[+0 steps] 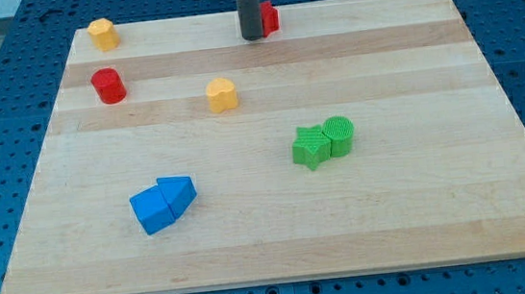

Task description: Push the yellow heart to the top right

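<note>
The yellow heart [222,94] lies on the wooden board [413,200], left of centre in the upper half. My tip [252,38] rests near the board's top edge, at the middle, above and to the right of the heart and well apart from it. A small red block [270,17] sits right beside the rod on its right, partly hidden by it; I cannot tell if they touch.
A second yellow block [102,34] sits at the top left corner, with a red cylinder [108,86] below it. A green star [311,147] and green cylinder [340,136] touch right of centre. A blue cube [153,212] and blue triangular block [179,194] touch at lower left.
</note>
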